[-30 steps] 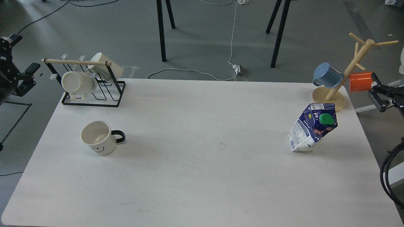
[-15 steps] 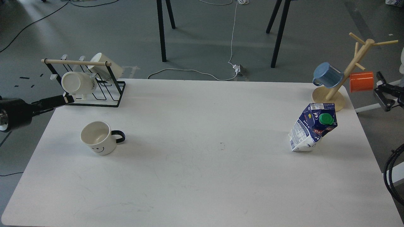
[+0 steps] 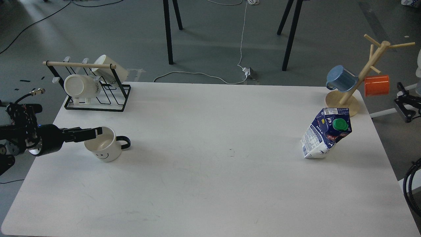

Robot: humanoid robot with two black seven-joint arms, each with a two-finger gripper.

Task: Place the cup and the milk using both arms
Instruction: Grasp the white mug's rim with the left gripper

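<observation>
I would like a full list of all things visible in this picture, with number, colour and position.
table: 1, white, fills the middle
smiley cup: 1, cream with black handle, upright, table left
milk carton: 1, blue and white, green cap, table right
wire rack: 1, black with wooden bar, far left corner
cups on rack: 2, cream
mug tree: 1, wooden, far right corner
blue mug: 1, on tree
orange mug: 1, on tree
left pincer: black, at smiley cup's rim
right pincer: black, off table's right edge

A matte grey floor (image 3: 204,39) is seen beyond the white rectangular table (image 3: 210,184). Two pairs of slanted black metal legs (image 3: 171,31) are planted on it, and a thin white cable (image 3: 242,36) is trailed to a small plug block (image 3: 249,72).
</observation>
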